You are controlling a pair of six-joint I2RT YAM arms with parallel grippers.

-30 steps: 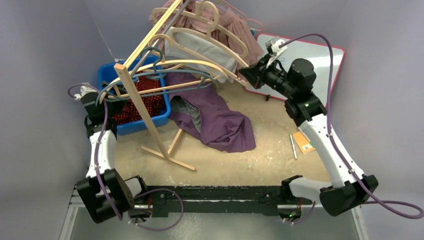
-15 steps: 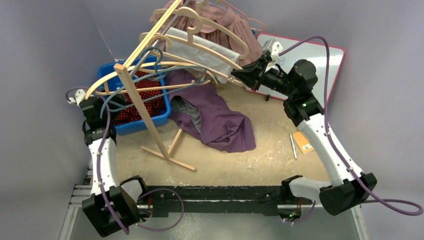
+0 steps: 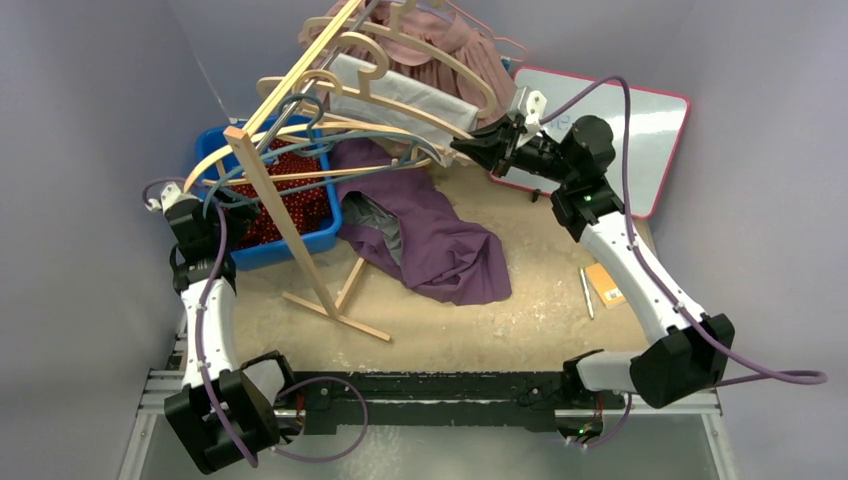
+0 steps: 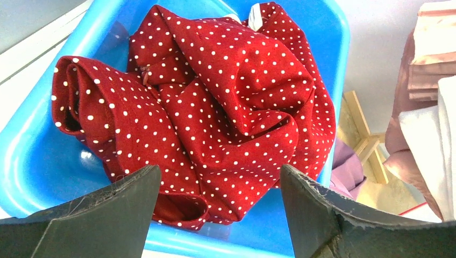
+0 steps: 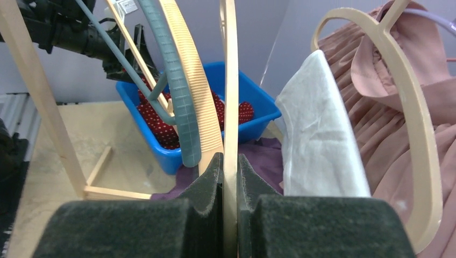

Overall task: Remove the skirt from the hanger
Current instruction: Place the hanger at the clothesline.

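Though whiteboard (image 3: 645,125) writing blurs, right tool (image 5: 230,164) clamps hanger (image 5: 230,80).

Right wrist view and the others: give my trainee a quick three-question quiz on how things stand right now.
1. True or false: the right gripper is shut on a pale wooden hanger.
2. What lies in the blue bin? A: a red polka-dot garment. B: a pen. C: a whiteboard.
3. Fill in: the left gripper hangs over the bin with its jaws ___.

Key: 1 true; 2 A; 3 open.
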